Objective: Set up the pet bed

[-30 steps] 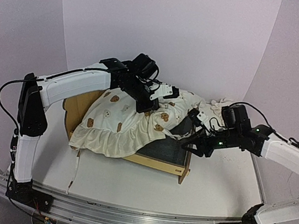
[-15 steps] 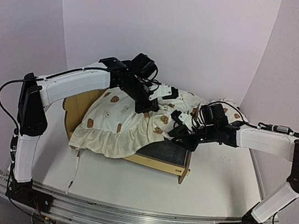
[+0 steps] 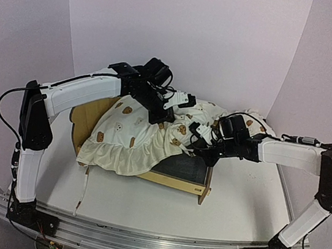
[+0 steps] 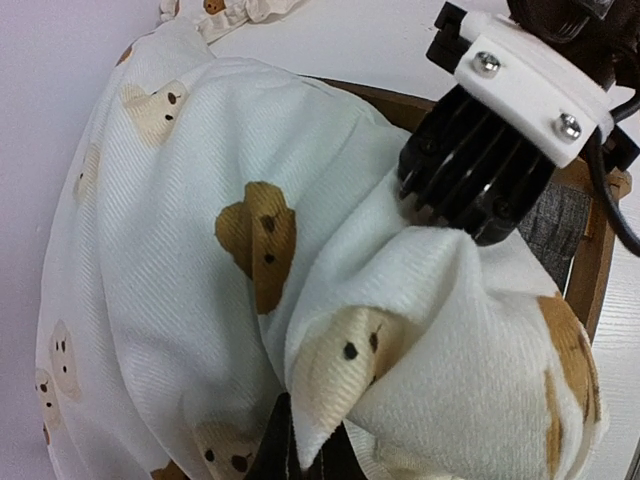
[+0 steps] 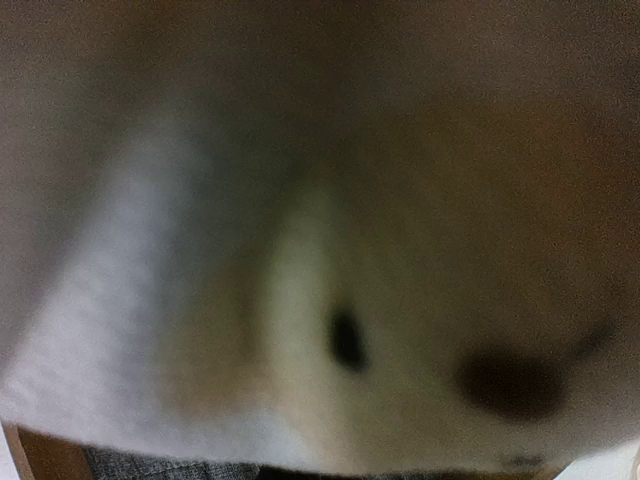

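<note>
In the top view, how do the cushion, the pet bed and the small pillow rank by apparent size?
Largest: the cushion and the pet bed, too alike to rank, bed half covered.
Smallest: the small pillow.

White table (image 3: 142,208), pet bed (image 3: 182,185) standing on it, small pillow (image 3: 256,120) at far right, tie string (image 3: 82,190) of the cushion (image 3: 127,134) trailing on it

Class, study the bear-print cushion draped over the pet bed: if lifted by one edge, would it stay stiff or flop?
Probably floppy: the bear-print cushion sags in folds over the pet bed frame. Likely light for its size, as its thin fabric bunches easily. Its loose tie string may trail and snag.
</note>
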### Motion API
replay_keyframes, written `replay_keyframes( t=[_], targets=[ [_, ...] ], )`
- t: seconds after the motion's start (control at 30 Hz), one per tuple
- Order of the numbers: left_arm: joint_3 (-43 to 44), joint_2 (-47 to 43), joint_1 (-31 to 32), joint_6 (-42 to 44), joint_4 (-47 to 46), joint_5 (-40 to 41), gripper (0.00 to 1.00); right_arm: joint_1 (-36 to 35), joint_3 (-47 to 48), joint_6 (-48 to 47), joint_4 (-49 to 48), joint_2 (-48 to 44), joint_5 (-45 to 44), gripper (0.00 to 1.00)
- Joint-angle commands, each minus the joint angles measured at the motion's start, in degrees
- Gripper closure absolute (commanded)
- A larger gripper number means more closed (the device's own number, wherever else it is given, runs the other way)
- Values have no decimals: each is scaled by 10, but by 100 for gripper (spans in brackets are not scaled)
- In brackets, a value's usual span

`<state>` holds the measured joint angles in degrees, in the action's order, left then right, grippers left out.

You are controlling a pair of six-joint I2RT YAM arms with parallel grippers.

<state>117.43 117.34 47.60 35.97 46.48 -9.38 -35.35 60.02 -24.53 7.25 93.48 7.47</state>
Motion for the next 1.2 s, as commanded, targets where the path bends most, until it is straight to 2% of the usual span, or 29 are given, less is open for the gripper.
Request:
replay_keyframes(
  t=[0.0, 0.17, 0.3, 0.4, 0.47, 0.53, 0.6, 0.83, 1.03, 1.17],
  targets=[
    [30, -30, -17, -13, -5, 3, 100, -6, 23, 50, 46, -90, 24, 100],
    [27, -32, -24, -19, -11, 3, 100, -58, 43, 110, 156, -165, 50, 100],
    [26, -31, -28, -18, -11, 4, 100, -99, 39, 191, 182, -194, 66, 100],
    [26, -31, -30, -16, -10, 1, 100, -114, 28, 199, 182, -200, 36, 100],
    [26, -29, -30, -15, -10, -1, 100, -115, 22, 168, 180, -194, -7, 99],
    [26, -29, -30, -13, -11, -2, 100, -112, 19, 119, 170, -181, -72, 89],
    [26, -30, -30, -13, -12, -2, 100, -90, 19, 79, 149, -158, -101, 75],
    [26, -30, -30, -10, -13, -7, 100, -17, 20, -30, 76, -71, -43, 55],
    [26, -28, -30, -10, -11, -10, 100, 9, 43, -87, 65, -9, -9, 47],
    [28, -25, -30, -10, -11, -9, 100, 12, 62, -102, 55, 27, -25, 46]
  ],
)
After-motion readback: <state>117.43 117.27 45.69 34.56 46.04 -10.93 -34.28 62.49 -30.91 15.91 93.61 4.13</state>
